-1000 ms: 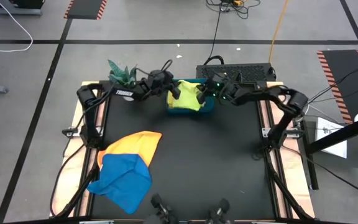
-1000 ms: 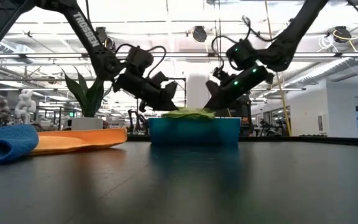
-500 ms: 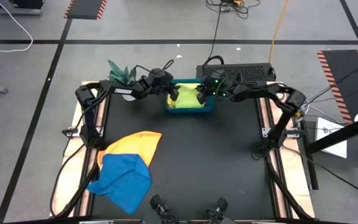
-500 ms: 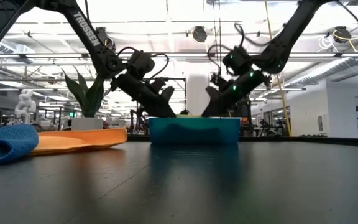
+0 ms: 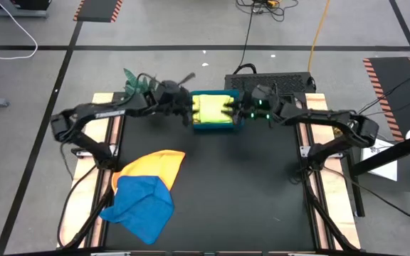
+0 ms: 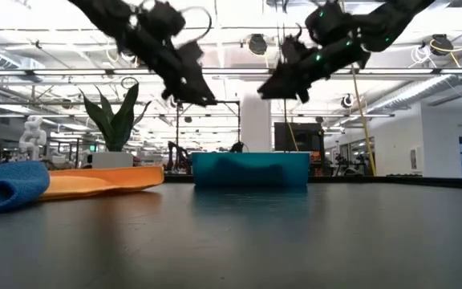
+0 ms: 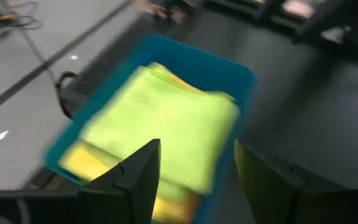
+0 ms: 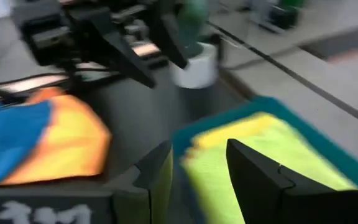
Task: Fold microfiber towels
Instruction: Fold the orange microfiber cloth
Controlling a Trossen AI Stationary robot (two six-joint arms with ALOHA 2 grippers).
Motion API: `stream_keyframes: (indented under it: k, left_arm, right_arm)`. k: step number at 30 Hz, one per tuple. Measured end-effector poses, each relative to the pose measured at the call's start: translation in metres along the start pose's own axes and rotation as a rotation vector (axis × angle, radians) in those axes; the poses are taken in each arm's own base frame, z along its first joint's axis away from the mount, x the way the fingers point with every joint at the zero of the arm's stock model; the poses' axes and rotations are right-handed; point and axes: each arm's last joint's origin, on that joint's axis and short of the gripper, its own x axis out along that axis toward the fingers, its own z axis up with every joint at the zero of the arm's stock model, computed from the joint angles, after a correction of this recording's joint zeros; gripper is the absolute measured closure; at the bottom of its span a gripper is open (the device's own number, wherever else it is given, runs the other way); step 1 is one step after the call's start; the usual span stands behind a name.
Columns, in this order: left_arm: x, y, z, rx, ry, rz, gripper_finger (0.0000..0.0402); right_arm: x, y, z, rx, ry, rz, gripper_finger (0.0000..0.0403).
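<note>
A folded lime green towel (image 5: 212, 108) lies flat on top of a yellow one (image 7: 86, 165) inside the teal tray (image 5: 214, 128) at the table's far middle. My left gripper (image 5: 186, 114) hovers open just left of the tray and above it (image 6: 197, 95). My right gripper (image 5: 232, 112) hovers open at the tray's right side, also raised (image 6: 277, 87). Neither has anything between its fingers. An orange towel (image 5: 156, 165) lies spread at the near left, and a crumpled blue towel (image 5: 139, 206) rests on its near part.
A potted plant (image 5: 137, 84) stands at the far left, close behind my left arm. A black box (image 5: 269, 82) with cables sits beyond the far edge. Bare dark tabletop (image 5: 248, 185) stretches across the middle and right.
Both grippers carried the lime green towel down into the tray, let go of it, then rose and drew apart, the left toward the table's left, the right toward its right. The towel has gone from hanging above the tray to lying flat in it.
</note>
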Motion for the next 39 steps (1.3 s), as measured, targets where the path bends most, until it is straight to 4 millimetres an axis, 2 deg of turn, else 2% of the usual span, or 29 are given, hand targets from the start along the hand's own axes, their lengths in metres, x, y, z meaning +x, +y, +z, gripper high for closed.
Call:
stream_keyframes:
  k: [4,8,12,16,21,24,26,30,34,39]
  left_arm:
    - [-0.024,-0.051,-0.018,0.102,0.092,-0.044,0.0222]
    - [-0.042,-0.092,-0.050,0.154,0.203,-0.084,0.0249]
    - [-0.048,-0.115,-0.092,0.165,0.322,-0.101,0.0269]
    - [-0.049,-0.124,-0.124,0.140,0.416,-0.107,0.0274]
    - [-0.054,-0.120,-0.140,0.066,0.523,-0.023,0.0273]
    - [-0.071,-0.129,-0.127,-0.013,0.591,-0.102,0.0273]
    - [-0.086,-0.136,-0.117,0.008,0.600,-0.109,0.0273]
    - [-0.114,-0.135,-0.113,0.062,0.608,0.055,0.0273]
    - [-0.124,-0.128,-0.124,0.022,0.653,0.152,0.0273]
    - [-0.121,-0.128,-0.141,-0.015,0.663,0.180,0.0273]
  right_arm:
    - [-0.004,0.045,-0.015,-0.063,-0.034,0.153,0.0263]
    - [-0.008,0.086,-0.037,-0.155,-0.060,0.298,0.0267]
    - [-0.011,0.115,-0.052,-0.208,-0.122,0.317,0.0269]
    - [-0.007,0.133,-0.061,-0.223,-0.168,0.340,0.0269]
    - [0.016,0.137,-0.072,-0.189,-0.170,0.344,0.0267]
    - [0.036,0.137,-0.077,-0.180,-0.135,0.331,0.0258]
    - [0.049,0.139,-0.078,-0.180,-0.121,0.325,0.0249]
    - [0.077,0.138,-0.079,-0.185,-0.099,0.303,0.0229]
    - [0.108,0.132,-0.084,-0.149,-0.032,0.263,0.0207]
    - [0.143,0.128,-0.094,-0.105,0.040,0.267,0.0182]
